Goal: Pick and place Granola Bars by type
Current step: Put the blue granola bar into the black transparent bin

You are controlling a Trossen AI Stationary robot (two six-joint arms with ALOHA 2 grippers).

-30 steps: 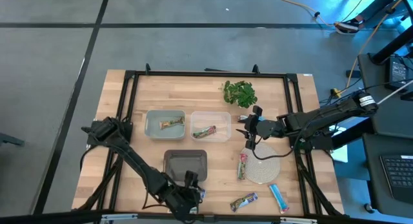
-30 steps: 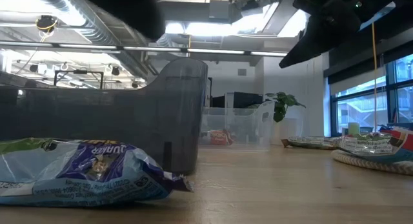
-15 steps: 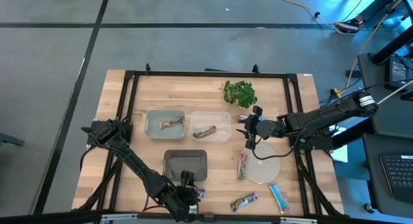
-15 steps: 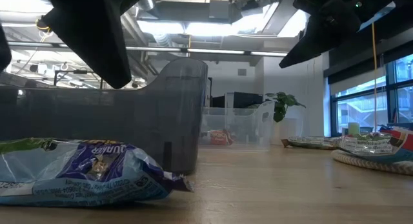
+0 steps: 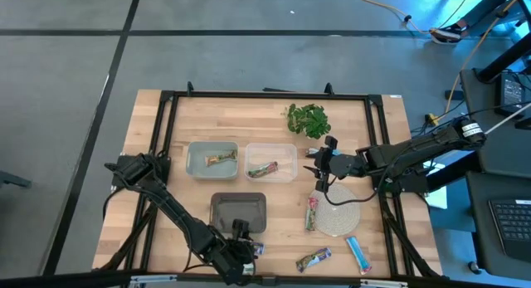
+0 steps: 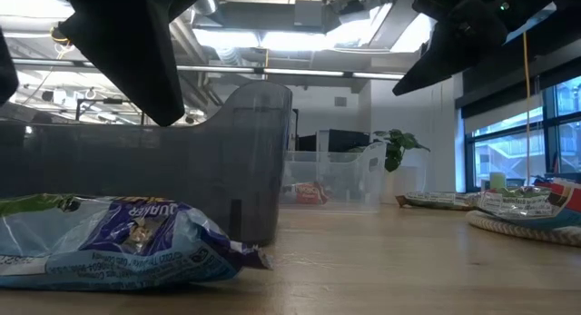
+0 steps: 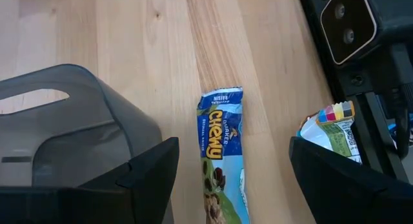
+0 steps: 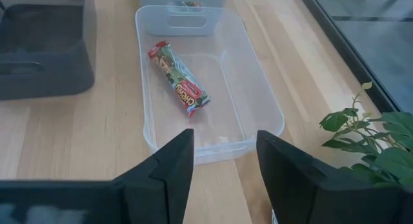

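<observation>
A blue granola bar point(image 7: 222, 156) lies flat on the wooden table near its front edge, beside an empty dark grey tray point(image 5: 239, 212). My left gripper point(image 7: 233, 146) hovers open above it, one finger on each side of the bar, touching nothing. In the low view the blue granola bar point(image 6: 118, 242) lies in front, with my left gripper point(image 6: 73, 61) hanging above it. A second wrapper, white and green point(image 7: 332, 130), lies by the black frame. My right gripper point(image 8: 222, 146) waits open and empty over the table's right part, near the clear tray point(image 8: 258, 95).
The clear tray holds a green-and-red bar point(image 8: 179, 79); a grey-green tray point(image 5: 194, 159) holds another bar. More bars lie at the front right point(image 5: 314, 259) point(image 5: 358, 255) and on the edge of the round mat point(image 5: 340, 217). A leafy bunch point(image 5: 309, 119) sits at the back. A black frame point(image 5: 170, 105) rims the table.
My left gripper has come down a little toward the blue bar and tipped slightly, so that its fingers now reach lower in the low view; it has stayed open. It has then held still. The bar has not moved.
</observation>
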